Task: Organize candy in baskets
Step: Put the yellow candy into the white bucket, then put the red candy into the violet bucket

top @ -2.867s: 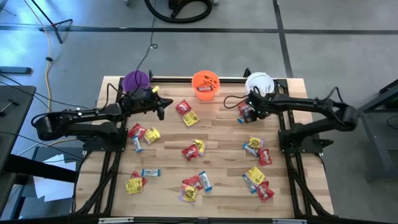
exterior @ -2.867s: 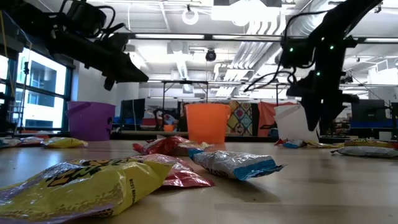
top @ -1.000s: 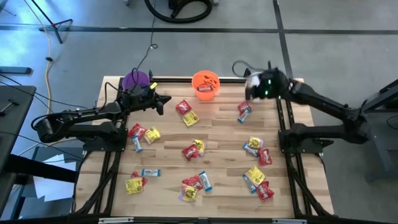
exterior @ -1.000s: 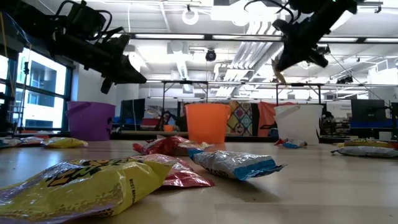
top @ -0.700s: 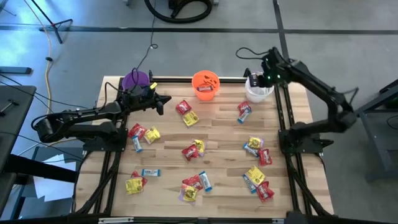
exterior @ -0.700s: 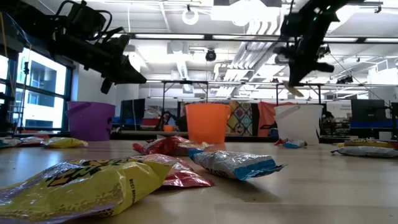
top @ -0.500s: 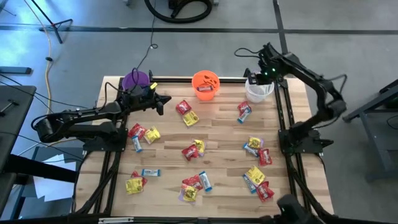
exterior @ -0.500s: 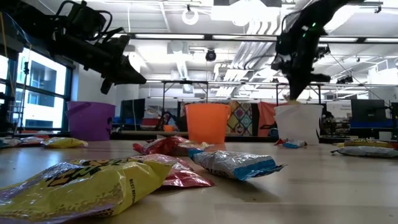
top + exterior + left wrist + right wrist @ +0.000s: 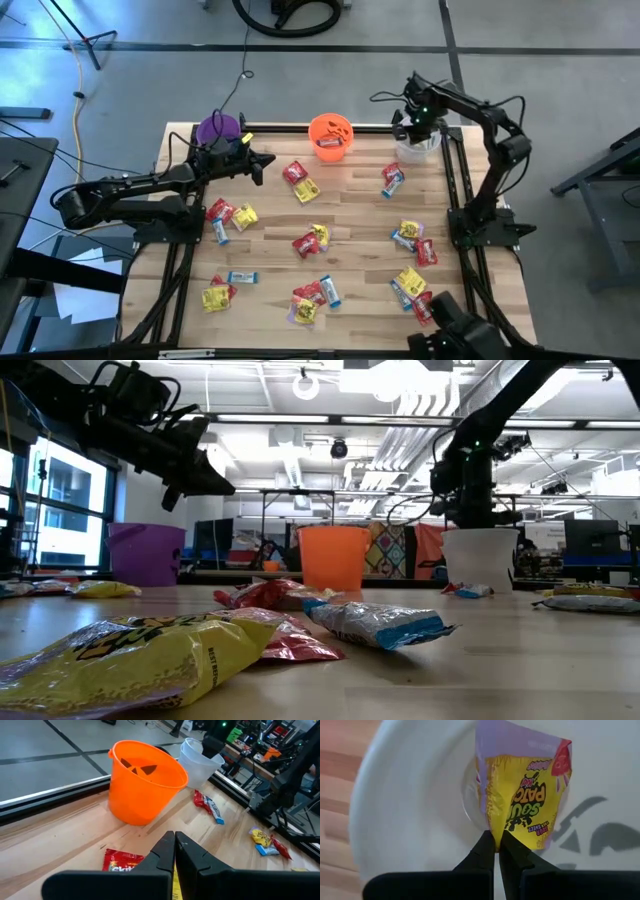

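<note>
Inside white bucket (image 9: 410,820): right hand (image 9: 496,851) pinching yellow packet (image 9: 525,805).

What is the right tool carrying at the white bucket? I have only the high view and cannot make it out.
Observer: The right tool is shut on a yellow packet, pinched at its lower edge.
Operator: Is the packet over the bucket's mouth?
Observer: Yes. In the right wrist view the inside wall of the white bucket shows all around the packet.
Operator: And the left tool, is it holding anything?
Observer: No. In the left wrist view the left tool is shut with nothing between its fingers, and it faces the orange bucket.
</note>
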### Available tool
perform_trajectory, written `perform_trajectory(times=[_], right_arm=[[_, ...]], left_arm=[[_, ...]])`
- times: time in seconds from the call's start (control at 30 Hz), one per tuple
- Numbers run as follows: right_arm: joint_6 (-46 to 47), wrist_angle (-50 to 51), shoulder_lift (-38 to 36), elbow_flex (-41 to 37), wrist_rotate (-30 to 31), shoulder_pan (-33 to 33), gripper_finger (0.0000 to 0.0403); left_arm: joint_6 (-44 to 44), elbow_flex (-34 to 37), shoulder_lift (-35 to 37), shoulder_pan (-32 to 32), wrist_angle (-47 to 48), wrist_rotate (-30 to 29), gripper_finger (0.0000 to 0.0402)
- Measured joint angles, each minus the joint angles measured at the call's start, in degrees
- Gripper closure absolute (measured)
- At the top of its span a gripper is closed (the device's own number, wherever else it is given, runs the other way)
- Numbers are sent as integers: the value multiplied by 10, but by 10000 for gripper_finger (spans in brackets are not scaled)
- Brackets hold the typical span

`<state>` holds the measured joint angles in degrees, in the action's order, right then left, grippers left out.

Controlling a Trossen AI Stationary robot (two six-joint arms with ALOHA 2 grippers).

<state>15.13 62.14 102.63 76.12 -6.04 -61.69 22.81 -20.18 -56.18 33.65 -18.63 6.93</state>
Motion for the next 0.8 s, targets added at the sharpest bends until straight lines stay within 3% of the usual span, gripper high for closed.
perform_trajectory(times=[0.23,0.6,0.8], right_arm=[[1,1,15,0,0,0,391],[12,20,16,0,0,2,290],[-2,36,-29,0,0,6,278]], left_arm=[[-1,0,0,0,0,3,401],[-11,0,0,0,35,31,401],[-20,0,0,1,40,48,401]])
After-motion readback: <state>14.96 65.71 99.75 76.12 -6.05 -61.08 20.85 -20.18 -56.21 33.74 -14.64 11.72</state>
